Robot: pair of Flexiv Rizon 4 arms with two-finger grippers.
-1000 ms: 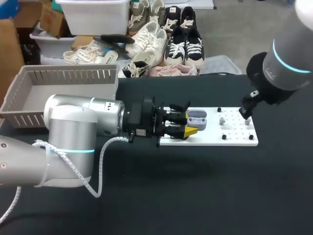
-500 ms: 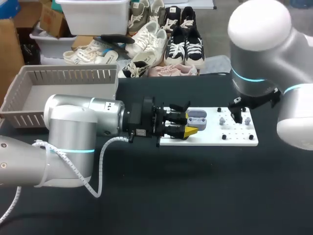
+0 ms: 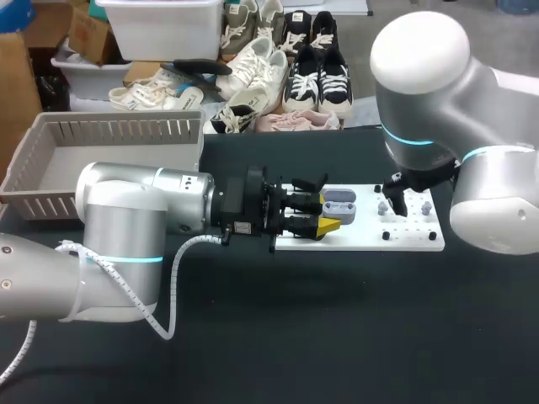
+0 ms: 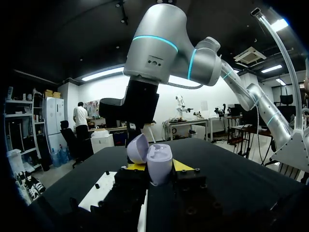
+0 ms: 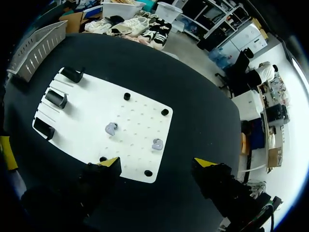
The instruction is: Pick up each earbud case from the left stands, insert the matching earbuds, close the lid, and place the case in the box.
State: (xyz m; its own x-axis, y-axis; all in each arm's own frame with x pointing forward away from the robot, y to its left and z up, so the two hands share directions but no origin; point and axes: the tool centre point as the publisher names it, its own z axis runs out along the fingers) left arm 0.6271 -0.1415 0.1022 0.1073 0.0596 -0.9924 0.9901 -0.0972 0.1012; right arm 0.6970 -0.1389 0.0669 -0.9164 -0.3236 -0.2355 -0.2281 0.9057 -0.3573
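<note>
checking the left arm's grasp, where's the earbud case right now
Head view: the open earbud case is mid-table, held in the left pincer over the left half of the white board, with the right pincer above the board's right half.

Readable text: I can read none in any view.
earbud case (image 4: pixel 160 164): plain lavender shell, lid open, over the left half of the white board (image 5: pixel 135 154); I see no lettering on it.
white board: bare white face, no print I can make out.
right arm (image 4: pixel 153 46): a few small dark marks on its housing, above the white board, too small for me to read.
</note>
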